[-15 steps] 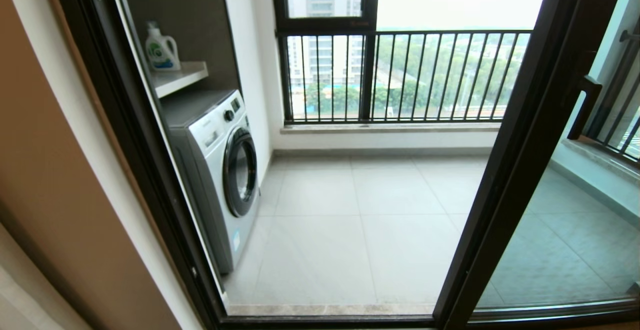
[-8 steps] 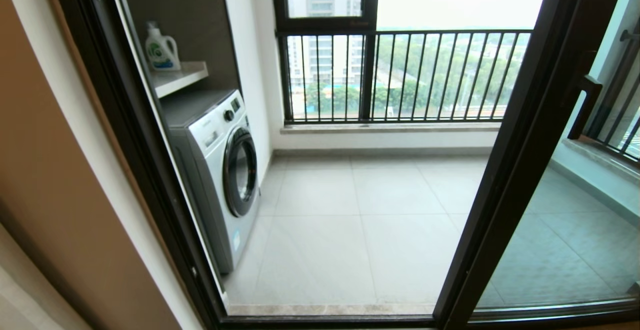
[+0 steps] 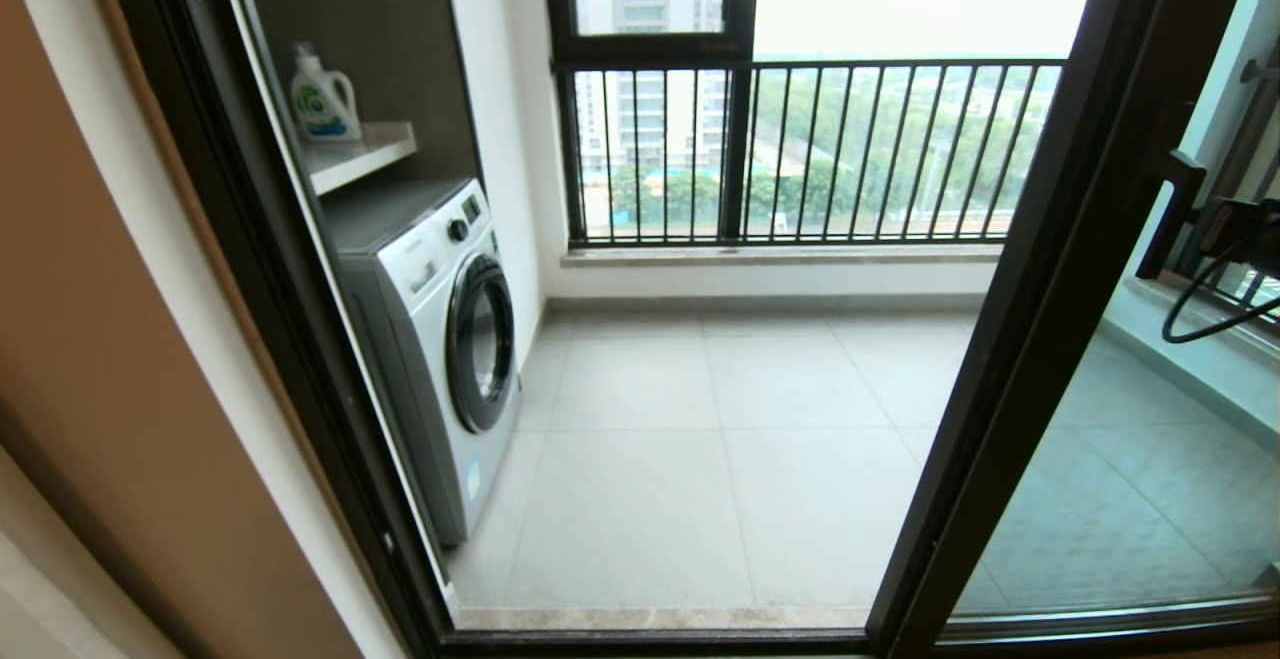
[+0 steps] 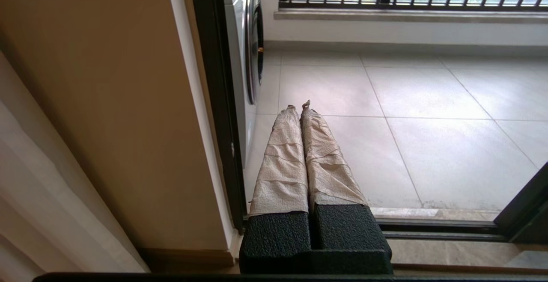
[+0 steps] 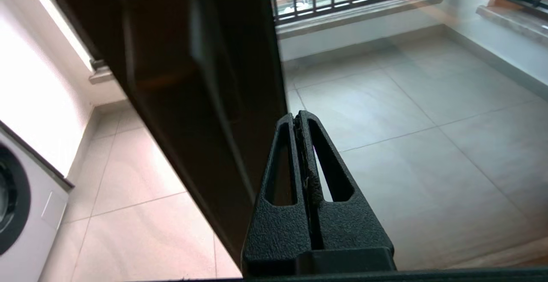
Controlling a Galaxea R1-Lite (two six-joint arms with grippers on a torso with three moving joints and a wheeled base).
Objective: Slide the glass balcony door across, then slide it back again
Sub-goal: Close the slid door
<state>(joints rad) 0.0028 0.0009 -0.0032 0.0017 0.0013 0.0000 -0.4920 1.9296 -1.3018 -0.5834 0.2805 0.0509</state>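
The glass balcony door [image 3: 1060,289] stands slid over to the right, its dark upright crossing the view and its slim handle [image 3: 1170,214] on the far side of that upright. The doorway to the left of it is open. My right arm [image 3: 1240,229], trailing a black cable, shows at the right edge just beside the handle. In the right wrist view my right gripper [image 5: 299,115] is shut and holds nothing, close to the door upright [image 5: 192,81] and in front of the glass. My left gripper [image 4: 299,106], fingers wrapped in pale tape, is shut and low by the left door jamb [image 4: 216,102].
A white washing machine [image 3: 440,339] stands inside the balcony on the left, under a shelf with a detergent bottle [image 3: 322,99]. A dark-framed window with railing bars [image 3: 800,149] closes the far side. The floor track [image 3: 650,629] runs along the threshold. A tan wall [image 3: 100,339] is at my left.
My right arm has come into the head view at the right edge, beside the door handle. The door has not moved.
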